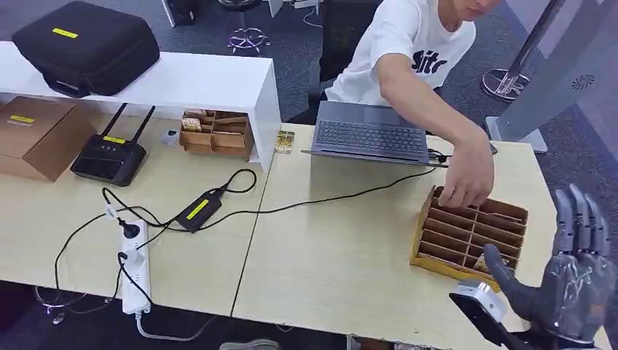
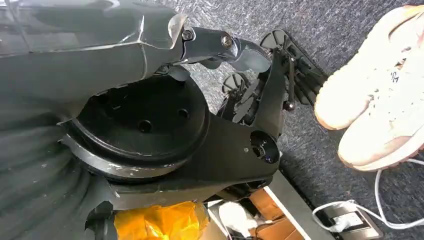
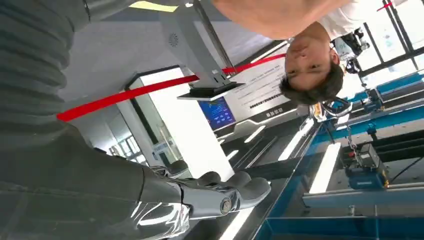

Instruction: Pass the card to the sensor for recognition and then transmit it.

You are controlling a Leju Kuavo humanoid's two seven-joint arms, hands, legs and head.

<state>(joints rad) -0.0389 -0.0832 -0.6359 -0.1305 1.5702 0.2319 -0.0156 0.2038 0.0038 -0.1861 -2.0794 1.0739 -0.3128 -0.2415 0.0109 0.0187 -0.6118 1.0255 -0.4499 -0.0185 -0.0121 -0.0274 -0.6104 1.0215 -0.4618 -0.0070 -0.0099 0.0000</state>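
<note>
A brown cardboard box with card slots (image 1: 470, 237) lies on the table at the right. A person's hand (image 1: 466, 179) reaches into its far end; I cannot tell whether it holds a card. My right hand (image 1: 576, 270) is raised beside the box near the table's front right corner, fingers straight and apart, holding nothing; the right wrist view shows its fingers (image 3: 225, 192) stretched out and empty. A grey sensor stand (image 1: 576, 73) rises behind the table's far right corner. My left hand (image 2: 220, 45) hangs low over the floor with nothing in it.
An open laptop (image 1: 372, 135) sits in front of the seated person. Black cables, a power adapter (image 1: 198, 210) and a white power strip (image 1: 135, 273) cross the left half of the table. A router (image 1: 109, 157), cardboard boxes and a black case (image 1: 84, 47) stand further left.
</note>
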